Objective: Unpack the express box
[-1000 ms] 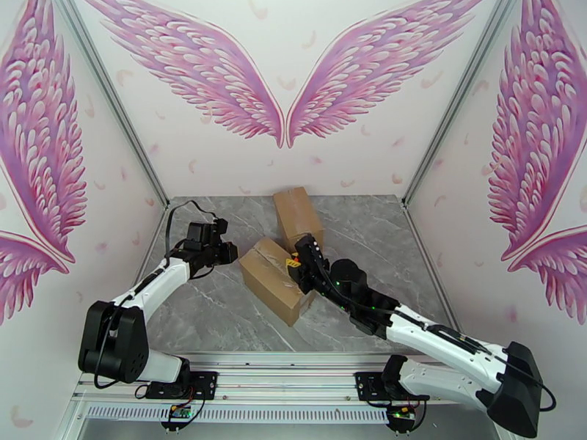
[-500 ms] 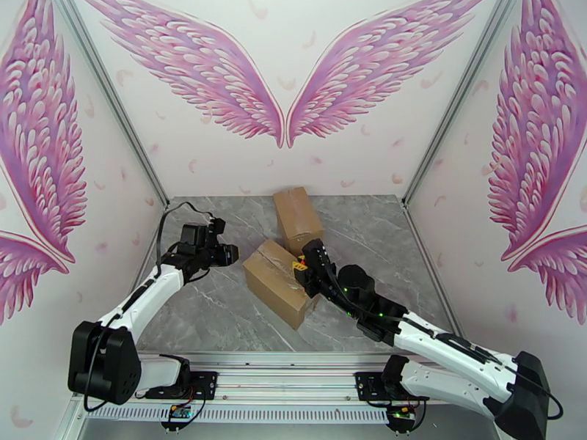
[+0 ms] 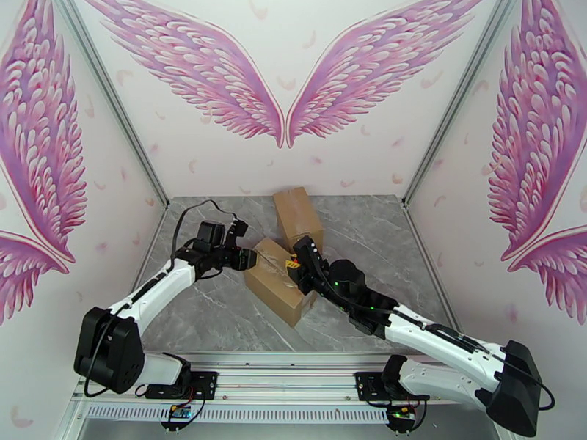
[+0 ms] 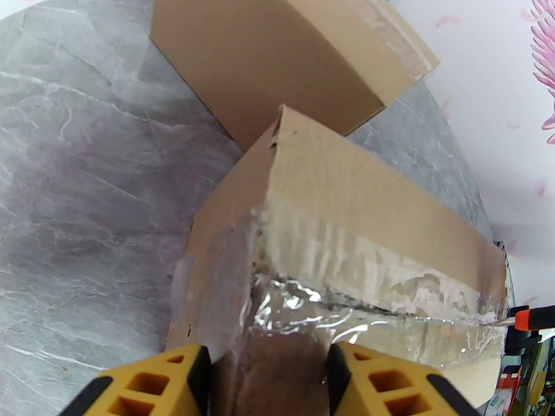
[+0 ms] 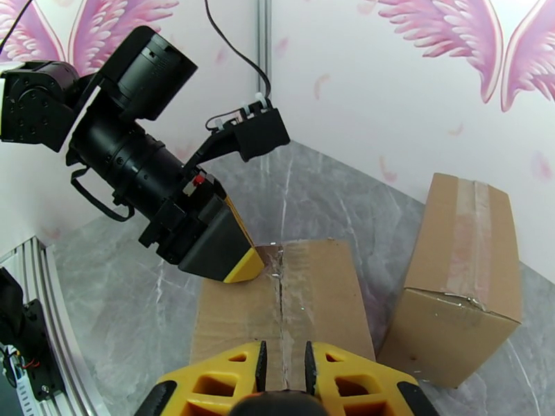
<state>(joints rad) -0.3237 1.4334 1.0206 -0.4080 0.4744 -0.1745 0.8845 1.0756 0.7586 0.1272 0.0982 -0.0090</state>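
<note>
The express box (image 3: pixel 279 289) is a brown carton lying at an angle in the middle of the table, with clear tape along its seam (image 5: pixel 281 299). My left gripper (image 3: pixel 249 259) is at its left end, open, and its yellow fingers (image 4: pixel 170 379) straddle the taped corner (image 4: pixel 298 306). From the right wrist view, the left gripper's tip (image 5: pixel 232 263) touches the box's far left corner. My right gripper (image 3: pixel 297 267) hovers over the box's right end. Its jaws (image 5: pixel 283 372) stand nearly together on a dark tool (image 5: pixel 284 403), whose orange tip (image 4: pixel 531 317) shows at the box's far end.
A second taped carton (image 3: pixel 297 214) stands right behind the first, close to the back wall. Side walls and metal posts close in the grey marble table (image 3: pixel 213 309). Bare tabletop lies in front of the box and to the right (image 3: pixel 367 236).
My left arm has swung right from open table to the box's left end, and its jaws have opened around the corner. The right gripper has stayed at the box.
</note>
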